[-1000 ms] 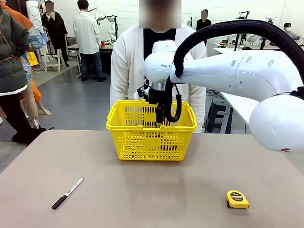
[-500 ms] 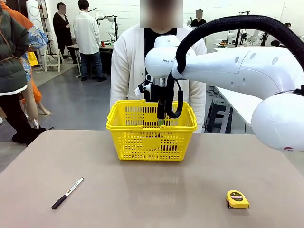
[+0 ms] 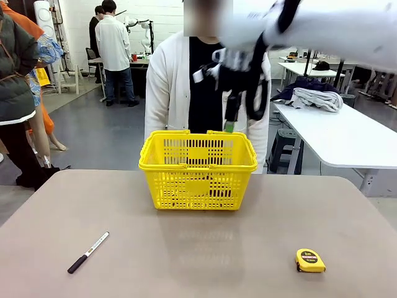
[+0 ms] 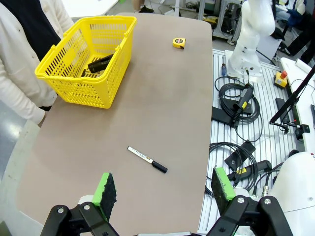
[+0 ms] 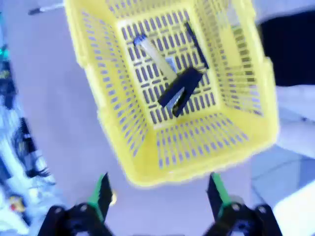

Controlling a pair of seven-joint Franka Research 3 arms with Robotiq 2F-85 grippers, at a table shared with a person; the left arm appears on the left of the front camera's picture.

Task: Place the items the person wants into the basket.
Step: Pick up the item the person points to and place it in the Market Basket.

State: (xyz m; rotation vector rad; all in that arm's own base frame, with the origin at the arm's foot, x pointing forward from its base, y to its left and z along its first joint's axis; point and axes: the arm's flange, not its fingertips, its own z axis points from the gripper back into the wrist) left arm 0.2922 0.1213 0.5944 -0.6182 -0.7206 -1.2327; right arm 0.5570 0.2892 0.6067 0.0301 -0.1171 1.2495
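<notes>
The yellow basket (image 3: 197, 185) stands at the table's far side, right in front of the person (image 3: 166, 93) in a white cardigan. Looking down in the right wrist view, the basket (image 5: 114, 103) holds a black stapler (image 5: 179, 91), a yellow-and-black utility knife (image 5: 155, 57) and a slim black pen (image 5: 195, 43). My right gripper (image 5: 158, 192) hangs open and empty above the basket's rim; in the front view it (image 3: 231, 121) is motion-blurred in front of the person's chest. My left gripper (image 4: 162, 187) is open and empty, high over the near table edge.
A white marker with a black cap (image 3: 88, 252) lies near the front left of the table. A small yellow tape measure (image 3: 310, 260) sits front right. Cables and an arm base (image 4: 251, 44) lie beside the table. Other people stand far behind.
My right gripper has risen out of the basket and now sits well above its rim, still open. The stapler, knife and pen stay inside. Marker and tape measure are unmoved.
</notes>
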